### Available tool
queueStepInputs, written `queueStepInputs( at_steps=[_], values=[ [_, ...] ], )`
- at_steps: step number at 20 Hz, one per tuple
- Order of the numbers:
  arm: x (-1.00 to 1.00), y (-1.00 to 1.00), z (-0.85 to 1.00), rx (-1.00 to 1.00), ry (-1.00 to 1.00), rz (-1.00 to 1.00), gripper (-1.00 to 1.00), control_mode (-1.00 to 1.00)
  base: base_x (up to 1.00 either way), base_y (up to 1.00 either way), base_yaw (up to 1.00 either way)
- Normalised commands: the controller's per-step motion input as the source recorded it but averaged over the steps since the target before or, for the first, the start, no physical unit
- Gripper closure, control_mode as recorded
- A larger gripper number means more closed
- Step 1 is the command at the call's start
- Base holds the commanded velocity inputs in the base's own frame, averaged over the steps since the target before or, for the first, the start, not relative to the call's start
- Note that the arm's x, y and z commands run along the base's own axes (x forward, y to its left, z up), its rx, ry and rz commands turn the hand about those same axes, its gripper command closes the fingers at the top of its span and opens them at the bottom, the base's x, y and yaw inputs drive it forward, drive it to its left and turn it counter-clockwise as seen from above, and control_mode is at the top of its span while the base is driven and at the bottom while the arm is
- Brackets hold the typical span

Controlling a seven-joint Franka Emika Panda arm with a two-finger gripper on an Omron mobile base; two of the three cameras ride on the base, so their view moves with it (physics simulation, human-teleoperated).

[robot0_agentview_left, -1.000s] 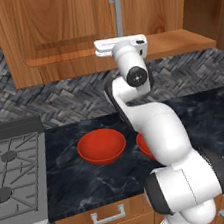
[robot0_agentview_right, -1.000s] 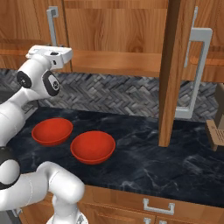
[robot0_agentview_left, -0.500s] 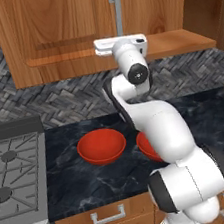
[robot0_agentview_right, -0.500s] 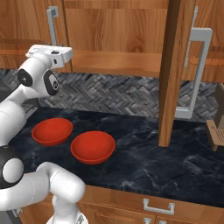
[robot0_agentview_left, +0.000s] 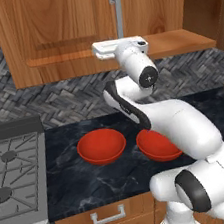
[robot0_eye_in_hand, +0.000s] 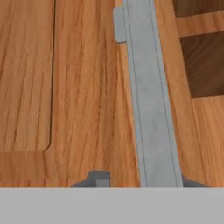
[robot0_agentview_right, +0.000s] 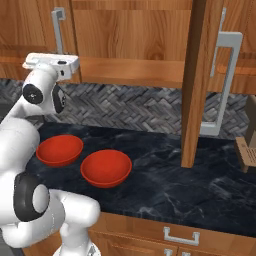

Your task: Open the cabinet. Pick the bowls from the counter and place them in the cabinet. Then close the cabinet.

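Observation:
The cabinet's left door (robot0_agentview_left: pixel 63 35) is slightly ajar, and its right door (robot0_agentview_right: pixel 197 75) stands swung out edge-on. My gripper (robot0_agentview_left: pixel 119 41) is up at the lower end of the left door's silver bar handle (robot0_eye_in_hand: pixel 151 100). In the hand view the gripper (robot0_eye_in_hand: pixel 143 179) is open and straddles the bar. One fingertip (robot0_eye_in_hand: pixel 99 178) stands a little off the bar and the other sits at its edge. Two red bowls (robot0_agentview_left: pixel 101 145) (robot0_agentview_left: pixel 156 145) rest side by side on the dark counter (robot0_agentview_left: pixel 93 182). My arm covers part of the right bowl.
A grey gas stove (robot0_agentview_left: pixel 14 173) lies left of the bowls. The open door's handle (robot0_agentview_right: pixel 222 85) hangs over the counter's right part. A wooden rack (robot0_agentview_right: pixel 247 150) stands at the far right. Drawers with small handles (robot0_agentview_right: pixel 180 236) run below the counter.

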Motion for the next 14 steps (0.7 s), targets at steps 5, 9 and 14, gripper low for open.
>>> queueStepInputs(
  at_steps=[5, 9, 14],
  values=[
    [-0.29, 1.00, -0.22, -0.24, -0.40, 0.30, 1.00, -1.00, 0.00, 0.00, 0.00],
    [-0.48, 1.00, 0.00, -0.28, -0.30, 0.24, 1.00, -1.00, 0.00, 0.00, 0.00],
    [-0.90, 1.00, 0.06, -0.22, -0.15, 0.17, 1.00, -1.00, 0.00, 0.00, 0.00]
  ],
)
